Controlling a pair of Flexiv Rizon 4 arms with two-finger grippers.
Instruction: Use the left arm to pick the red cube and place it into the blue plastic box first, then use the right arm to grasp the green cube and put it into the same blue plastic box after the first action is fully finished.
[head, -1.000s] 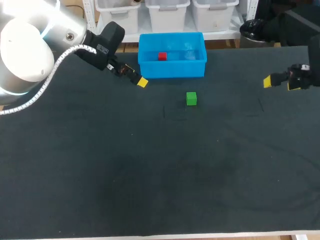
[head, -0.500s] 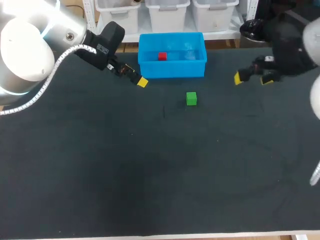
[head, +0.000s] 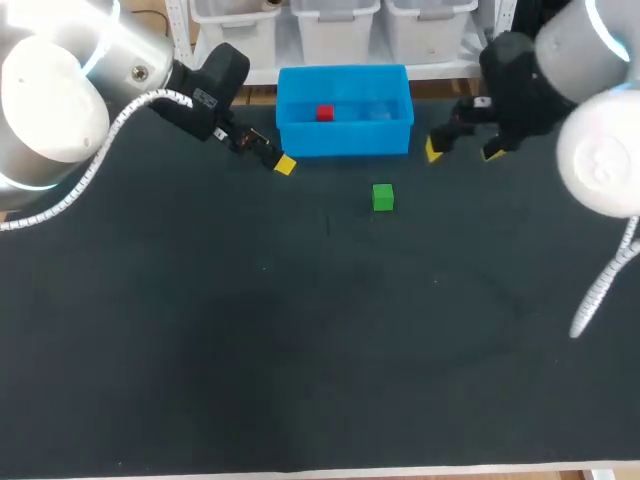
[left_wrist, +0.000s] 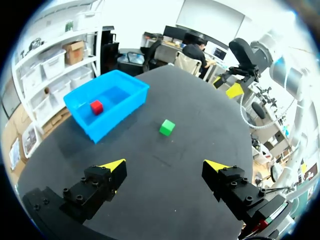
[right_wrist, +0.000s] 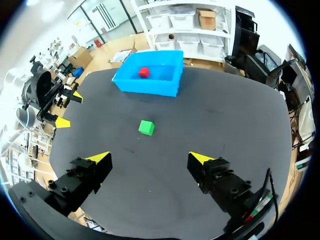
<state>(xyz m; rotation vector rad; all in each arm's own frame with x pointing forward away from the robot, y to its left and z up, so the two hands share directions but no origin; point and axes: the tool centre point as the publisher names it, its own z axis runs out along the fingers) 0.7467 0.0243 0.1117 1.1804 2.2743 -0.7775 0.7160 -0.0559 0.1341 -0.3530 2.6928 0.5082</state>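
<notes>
At the far edge of the tabletop (head: 300, 350), the red cube (head: 324, 113) already lies inside the blue plastic box (head: 345, 140). The left arm (head: 190, 90) has held its place by the box's left end, its jaws spread wide and empty. Within the last second the right arm (head: 520, 85) has swung in from the right edge to the box's right end, its jaws likewise wide open and holding nothing. The green cube (head: 383, 197) sits untouched just in front of the box, which suggests the second pick is now beginning.
</notes>
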